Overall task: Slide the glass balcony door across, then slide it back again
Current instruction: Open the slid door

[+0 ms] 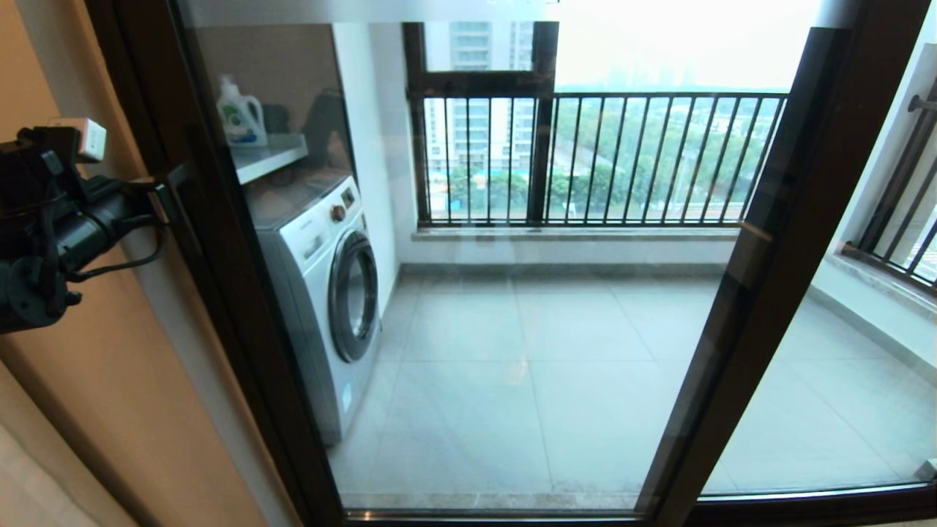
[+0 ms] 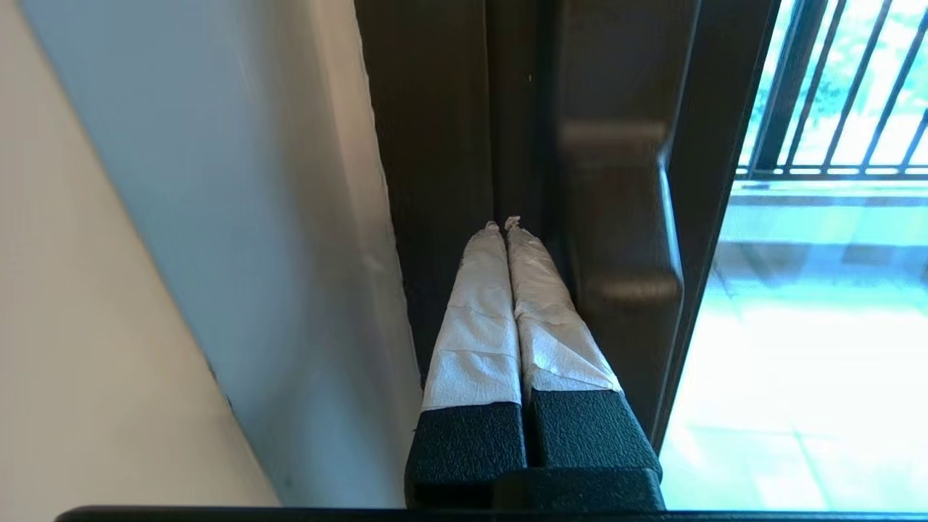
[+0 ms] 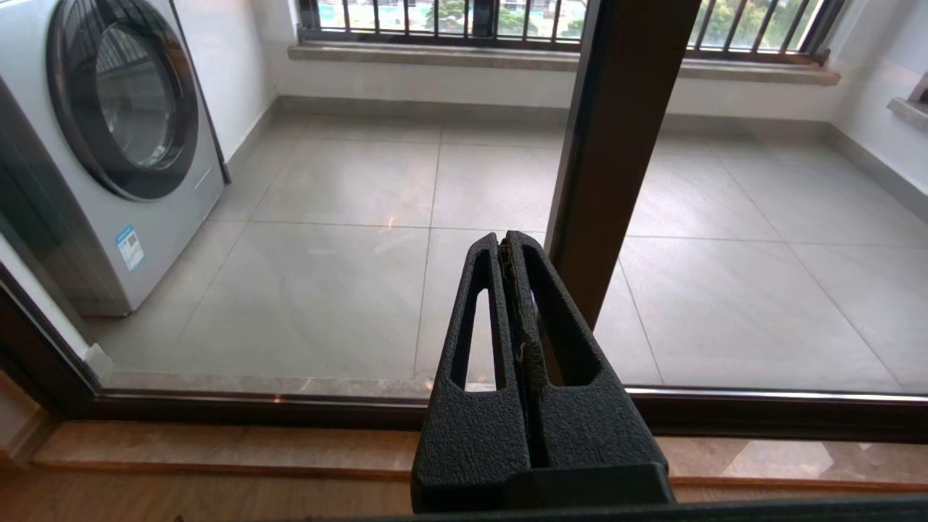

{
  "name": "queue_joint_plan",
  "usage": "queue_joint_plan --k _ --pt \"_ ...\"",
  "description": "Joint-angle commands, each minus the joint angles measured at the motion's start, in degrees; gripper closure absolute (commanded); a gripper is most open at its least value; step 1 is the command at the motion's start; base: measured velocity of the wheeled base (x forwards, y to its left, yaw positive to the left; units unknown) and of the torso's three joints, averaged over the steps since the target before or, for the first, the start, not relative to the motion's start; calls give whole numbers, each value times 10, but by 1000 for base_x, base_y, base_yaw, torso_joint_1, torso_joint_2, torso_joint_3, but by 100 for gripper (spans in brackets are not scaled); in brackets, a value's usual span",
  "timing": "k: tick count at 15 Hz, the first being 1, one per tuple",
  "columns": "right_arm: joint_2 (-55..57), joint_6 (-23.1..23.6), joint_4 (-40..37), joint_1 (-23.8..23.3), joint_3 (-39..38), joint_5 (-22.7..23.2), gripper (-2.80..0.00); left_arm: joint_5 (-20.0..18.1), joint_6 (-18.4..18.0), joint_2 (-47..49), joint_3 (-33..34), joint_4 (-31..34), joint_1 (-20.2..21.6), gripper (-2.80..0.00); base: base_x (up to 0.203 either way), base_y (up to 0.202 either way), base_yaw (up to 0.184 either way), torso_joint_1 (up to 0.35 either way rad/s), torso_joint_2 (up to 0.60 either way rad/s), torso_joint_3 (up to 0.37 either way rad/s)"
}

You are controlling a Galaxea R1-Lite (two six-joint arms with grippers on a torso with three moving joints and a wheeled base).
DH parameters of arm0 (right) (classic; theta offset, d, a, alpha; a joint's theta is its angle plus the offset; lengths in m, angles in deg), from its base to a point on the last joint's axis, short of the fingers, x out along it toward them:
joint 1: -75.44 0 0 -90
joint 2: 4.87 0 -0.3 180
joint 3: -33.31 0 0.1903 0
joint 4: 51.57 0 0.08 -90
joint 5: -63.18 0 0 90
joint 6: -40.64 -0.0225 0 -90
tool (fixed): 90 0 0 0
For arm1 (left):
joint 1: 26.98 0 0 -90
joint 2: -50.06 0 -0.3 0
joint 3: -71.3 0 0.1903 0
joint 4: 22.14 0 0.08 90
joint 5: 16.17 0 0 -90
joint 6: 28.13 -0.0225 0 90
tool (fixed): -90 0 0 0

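Pressing clenched beside the door handle (image 2: 616, 239), left claw (image 2: 503, 225); right claw (image 3: 507, 243) clenched.

Home laundry balcony — washing machine (image 1: 322, 293); detergent bottle (image 1: 240, 113).

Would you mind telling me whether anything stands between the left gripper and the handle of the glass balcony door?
Nothing visible does. The left gripper, fingers shut, has its tips against the dark upright of the glass balcony door, right beside the handle. The right gripper hangs idle, low before the glass.
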Motion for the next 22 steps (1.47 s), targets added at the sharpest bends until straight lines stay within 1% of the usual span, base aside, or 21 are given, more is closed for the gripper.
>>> queue_joint_plan --k 1,2,5,7,9,13,16,22 --pt "0 0 -1 0 0 0 0 -4 0 8 -6 -6 33 0 0 0 0 0 0 0" --pt "0 0 0 0 0 0 0 -12 1 8 -4 -6 44 0 0 0 0 0 0 0" --pt "0 0 0 0 0 0 0 -19 0 6 15 -8 59 0 0 0 0 0 0 0" --pt "0 0 0 0 0 0 0 -57 0 3 48 -11 80 0 0 0 0 0 0 0" --pt "0 0 -1 0 0 0 0 -61 1 1 53 -12 84 0 0 0 0 0 0 0" --pt "0 0 0 0 0 0 0 -62 3 -9 41 -11 83 0 0 0 0 0 0 0" --pt "0 0 -1 0 0 0 0 -62 4 -9 36 -11 65 0 0 0 0 0 0 0" --pt "0 0 0 0 0 0 0 -47 3 -10 44 -11 -17 0 0 0 0 0 0 0"
